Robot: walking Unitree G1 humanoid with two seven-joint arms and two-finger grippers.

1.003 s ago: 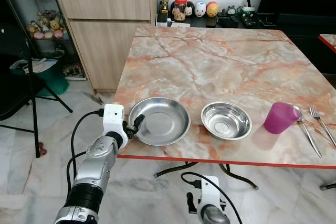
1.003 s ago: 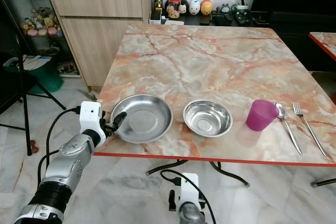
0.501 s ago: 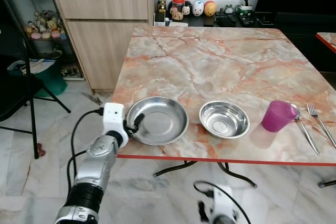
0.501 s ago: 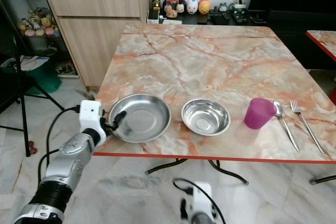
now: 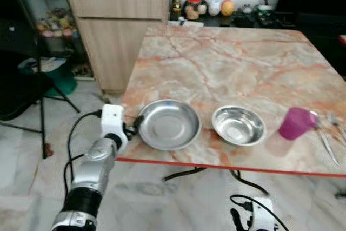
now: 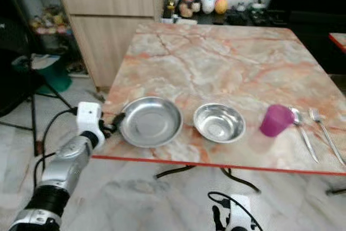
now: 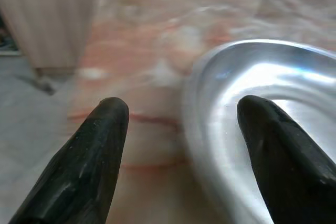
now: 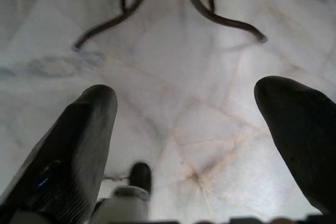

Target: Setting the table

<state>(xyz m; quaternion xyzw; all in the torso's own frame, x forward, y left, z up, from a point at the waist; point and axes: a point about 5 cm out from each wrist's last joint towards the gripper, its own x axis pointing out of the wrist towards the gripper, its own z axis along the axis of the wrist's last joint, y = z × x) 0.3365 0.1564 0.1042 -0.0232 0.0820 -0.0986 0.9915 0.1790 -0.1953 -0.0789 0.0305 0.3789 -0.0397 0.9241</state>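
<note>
A marble-patterned worktop point(image 5: 227, 58) with a red front edge was seen from above, its pink and orange veining slightly blurred. Near the front edge, toward the robot's left, a wide shallow steel plate point(image 5: 168, 124) was set, and just beside it on the right a smaller, deeper steel bowl point(image 5: 238, 125) was placed, the two apart by a narrow strip of marble. Further right a purple cup point(image 5: 294, 123) was stood upright, and beside it a spoon point(image 6: 304, 132) and a fork point(image 6: 326, 135) were laid side by side, pointing away from the front edge. The left hand point(image 5: 133, 128) was held at the left rim of the steel plate; in the left wrist view its fingers point(image 7: 86, 166) were spread open, one over bare marble and the other over the plate's rim, with nothing clamped between them. The right hand point(image 8: 184, 145) was hung low below the worktop, its fingers parted wide above the pale tiled floor point(image 8: 173, 77) and the dark curved table legs point(image 8: 210, 9). Behind the worktop a wooden cabinet point(image 5: 121, 31) was seen, with small jars and figurines point(image 5: 208, 6) lined along a dark shelf against the wall.
</note>
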